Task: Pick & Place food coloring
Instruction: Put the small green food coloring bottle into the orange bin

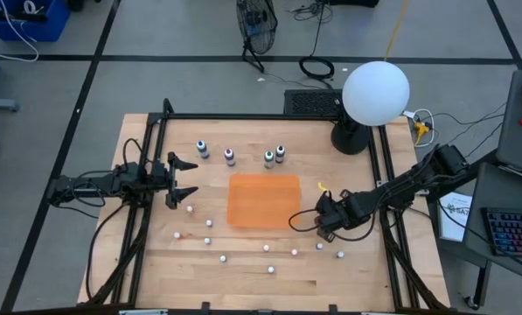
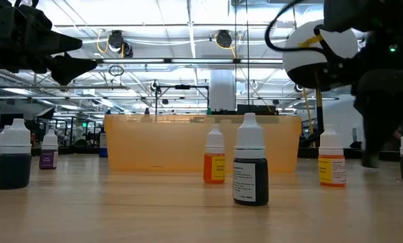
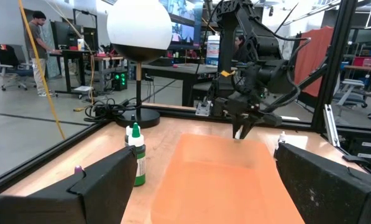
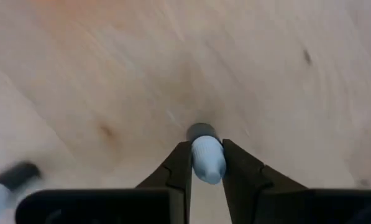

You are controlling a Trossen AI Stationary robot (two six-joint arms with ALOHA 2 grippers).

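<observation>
Right hand pinches 1 white-capped bottle over the table.

Four food coloring bottles stand upright in a row on the wooden table at twelve o'clock from the orange tray: a blue bottle, a purple bottle, a green bottle and a black bottle, the last two just beside each other. Each has a colored cap over a dark tinted body. A further bottle, pale-capped, stands at four o'clock from the tray, pinched between the right gripper's fingers.
</observation>
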